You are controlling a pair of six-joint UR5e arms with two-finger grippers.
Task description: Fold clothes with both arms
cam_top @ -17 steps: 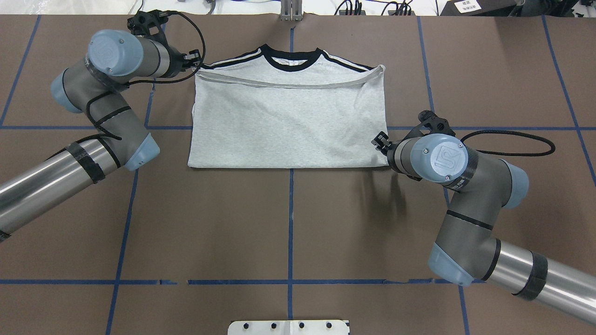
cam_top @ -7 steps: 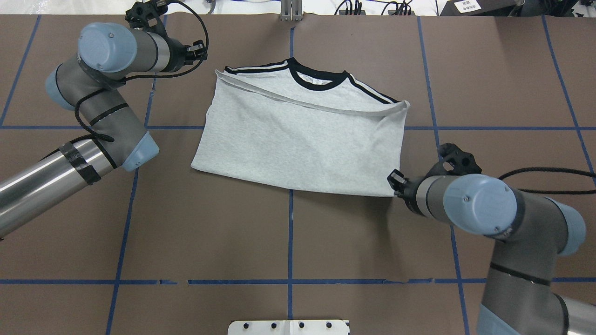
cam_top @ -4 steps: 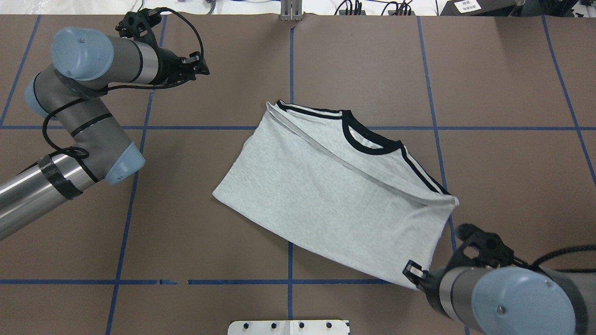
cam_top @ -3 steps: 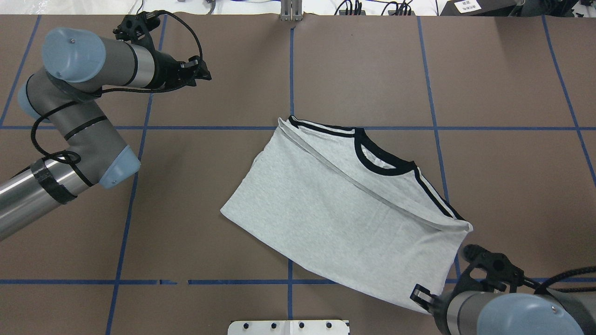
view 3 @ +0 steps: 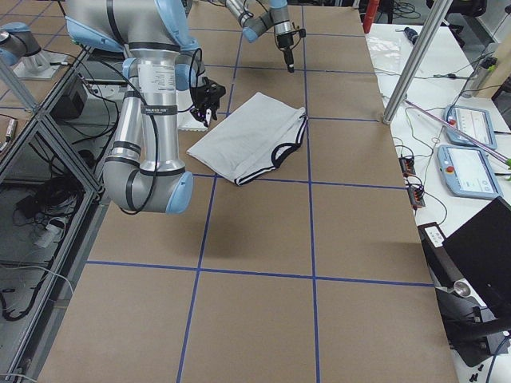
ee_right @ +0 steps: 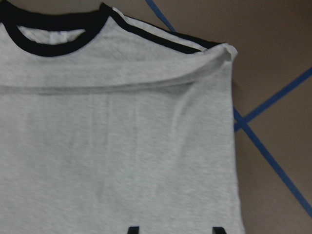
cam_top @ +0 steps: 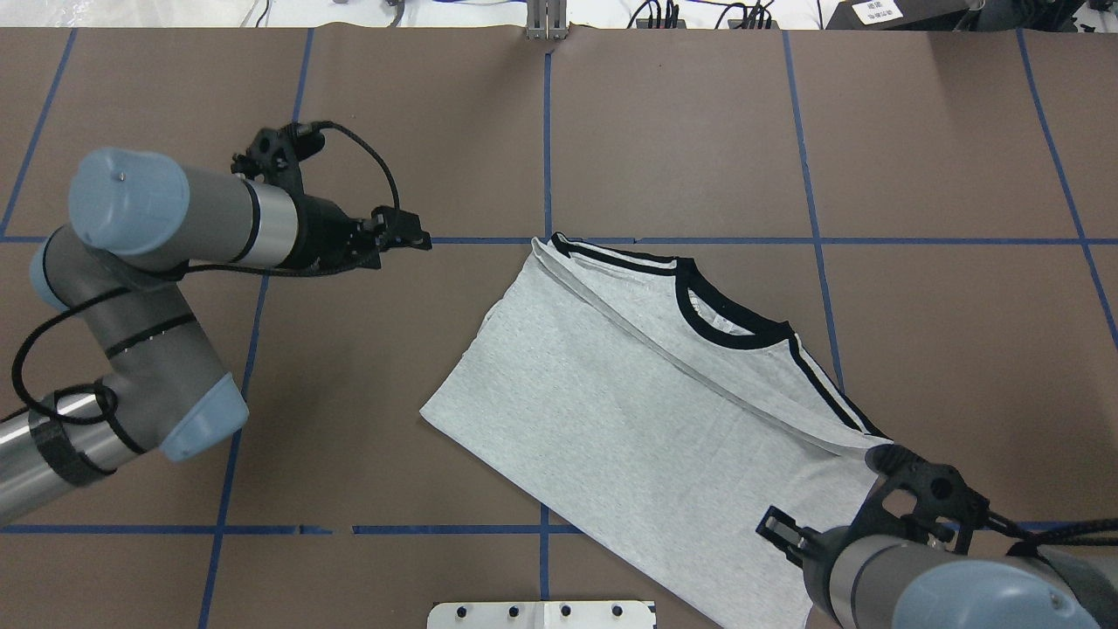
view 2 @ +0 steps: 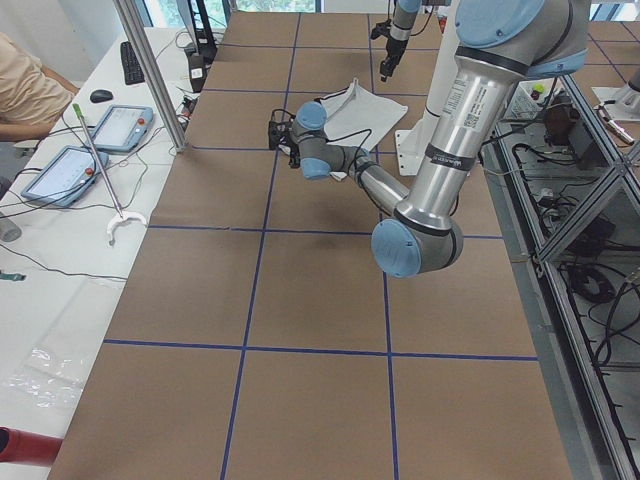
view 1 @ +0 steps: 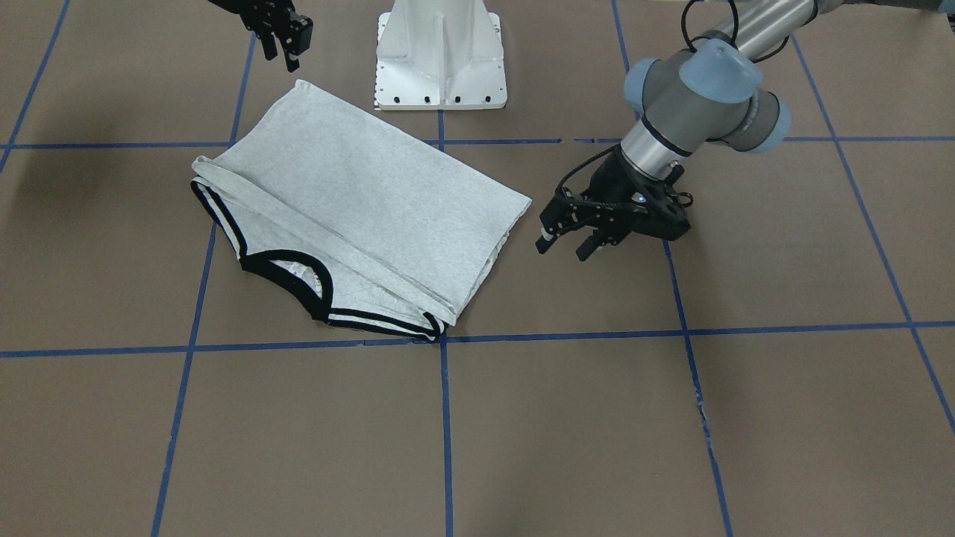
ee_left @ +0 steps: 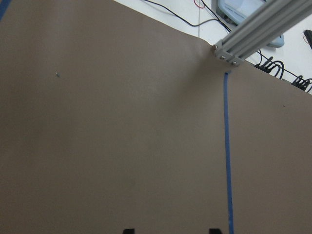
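The grey T-shirt lies folded flat and skewed on the brown table, black collar toward the far side; its cartoon print is hidden. It also shows in the front view and the right wrist view. My right gripper hovers over the shirt's near right corner; the front view and the wrist view show its fingers apart and empty. My left gripper is open and empty, a little left of the shirt's far corner, over bare table.
The white pedestal base stands at the table's near edge, close to the shirt's near corner. Blue tape lines grid the table. A metal post stands at the far edge. Tablets lie on a side bench.
The right gripper dragged the shirt from the far middle toward the near right, turning it askew. The left gripper moved nearer and toward the centre, away from the shirt's far left corner.
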